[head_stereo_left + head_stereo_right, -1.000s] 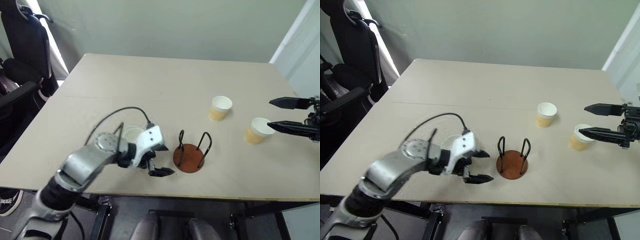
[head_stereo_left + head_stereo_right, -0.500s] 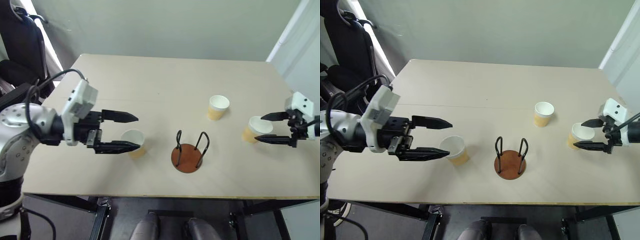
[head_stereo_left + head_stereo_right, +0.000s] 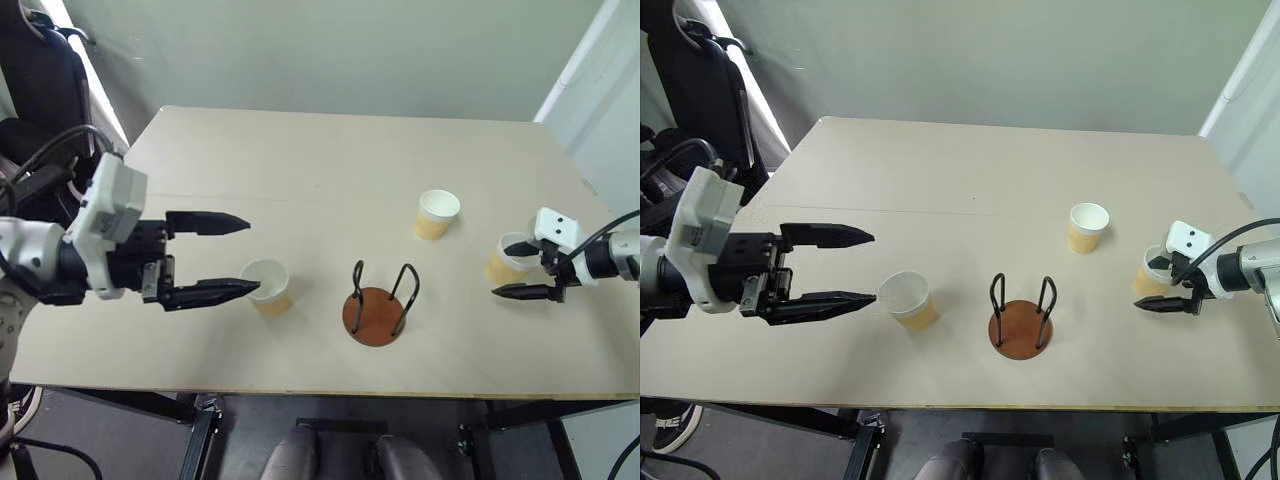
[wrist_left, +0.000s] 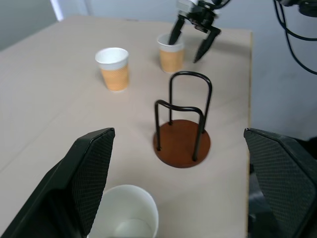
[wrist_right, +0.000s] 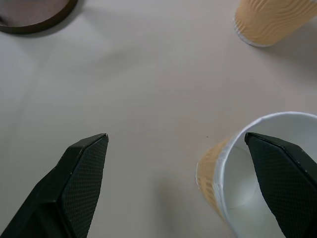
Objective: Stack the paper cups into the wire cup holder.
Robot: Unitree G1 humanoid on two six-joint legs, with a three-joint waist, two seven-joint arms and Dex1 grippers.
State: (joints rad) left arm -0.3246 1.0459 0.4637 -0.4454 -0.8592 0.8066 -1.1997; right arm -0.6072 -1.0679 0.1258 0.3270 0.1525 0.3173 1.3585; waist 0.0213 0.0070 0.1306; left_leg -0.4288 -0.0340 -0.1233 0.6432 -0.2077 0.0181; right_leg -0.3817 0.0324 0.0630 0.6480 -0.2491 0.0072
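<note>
- Left pincer (image 3: 238, 257) at left of the head view, fingers spread wide, holding nothing, tips pointing toward frame centre.
- Its lower fingertip sits just beside the rim of the near cup (image 3: 267, 286), upright on the surface (image 3: 320, 170), lower left of centre; contact can't be told.
- Left wrist view: that cup's white mouth (image 4: 125, 218) sits between the two black fingers (image 4: 84, 178), at the bottom edge.
- Right pincer (image 3: 1158, 286) at right edge of the head view, also spread, gripping nothing.
- One finger over the mouth of the right cup (image 3: 505, 259), the other low beside its near side, so the cup wall sits between them; touching or not, can't tell.
- Right wrist view: the cup's rim (image 5: 257, 163) is partly hidden behind one finger (image 5: 285, 176); other finger (image 5: 74, 183) well apart over bare surface.
- Third cup (image 3: 436, 214) upright, right of centre, above the holder in frame, apart from both pincers.
- Wire cup holder (image 3: 378, 305), brown round base with two black wire hoops, stands empty at lower centre, between near cup and right cup.
- All three cups outside the holder.
- Black chair (image 3: 710, 70) in upper left corner, off the surface.
</note>
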